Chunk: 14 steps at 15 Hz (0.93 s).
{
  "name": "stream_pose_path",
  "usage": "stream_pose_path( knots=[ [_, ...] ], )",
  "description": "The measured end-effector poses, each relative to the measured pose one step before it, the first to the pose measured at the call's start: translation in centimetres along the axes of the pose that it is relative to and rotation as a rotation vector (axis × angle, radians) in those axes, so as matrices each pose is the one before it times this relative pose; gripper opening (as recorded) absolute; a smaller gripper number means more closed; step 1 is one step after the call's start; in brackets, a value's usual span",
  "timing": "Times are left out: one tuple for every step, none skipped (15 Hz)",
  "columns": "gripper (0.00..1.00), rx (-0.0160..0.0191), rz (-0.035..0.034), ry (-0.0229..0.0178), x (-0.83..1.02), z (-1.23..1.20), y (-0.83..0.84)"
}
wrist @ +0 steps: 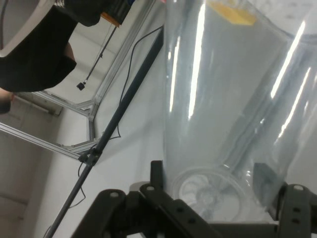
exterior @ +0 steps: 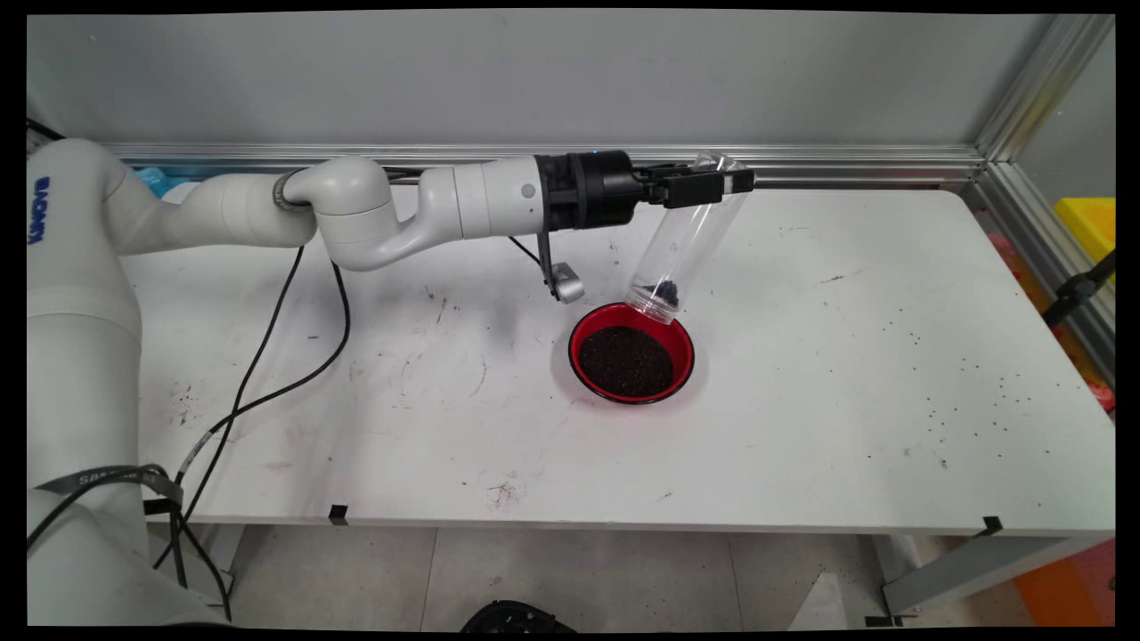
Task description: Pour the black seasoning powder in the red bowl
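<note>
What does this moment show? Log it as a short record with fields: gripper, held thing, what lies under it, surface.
gripper: black two-finger gripper, shut on the clear plastic bottle near its base
held thing: bottle tipped mouth-down, a few dark grains left at the mouth
under it: red bowl holding dark grains, directly below the bottle's mouth
surface: white table, dark grains scattered on its right part

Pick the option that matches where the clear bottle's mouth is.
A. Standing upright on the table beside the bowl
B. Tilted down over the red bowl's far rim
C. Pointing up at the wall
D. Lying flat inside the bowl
B: the clear bottle, held near its base by the gripper, slants mouth-down over the far rim of the red bowl of dark grains.
</note>
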Motion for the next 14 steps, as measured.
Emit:
stream_pose_path(
  knots=[
    [0.00,0.00158,0.00225,-0.00018,-0.012,0.022,0.064],
    [0.00,0.00095,0.00151,-0.00029,-0.011,0.009,0.040],
    [0.00,0.00114,0.00174,-0.00026,-0.012,0.015,0.064],
    [0.00,0.00081,0.00112,0.00003,-0.010,0.018,0.071],
    [0.00,-0.00073,-0.00043,0.00060,0.010,-0.023,0.077],
    [0.00,-0.00100,-0.00087,0.00061,-0.002,-0.016,0.063],
    [0.00,-0.00153,-0.00214,0.00096,0.006,-0.018,0.043],
    [0.00,-0.00395,-0.00654,0.00193,0.002,-0.033,0.064],
    [0.00,-0.00347,-0.00551,0.00149,-0.006,-0.023,0.045],
    [0.00,-0.00598,-0.01243,0.00200,-0.037,-0.030,0.047],
    [0.00,-0.00848,-0.01796,0.00186,-0.078,-0.042,0.050],
    [0.00,-0.01049,-0.02041,0.00095,-0.126,-0.049,0.041],
    [0.00,-0.01095,-0.02059,0.00054,-0.120,-0.043,0.040],
    [0.00,-0.01424,-0.02679,0.00110,-0.125,-0.061,0.040]
  ],
)
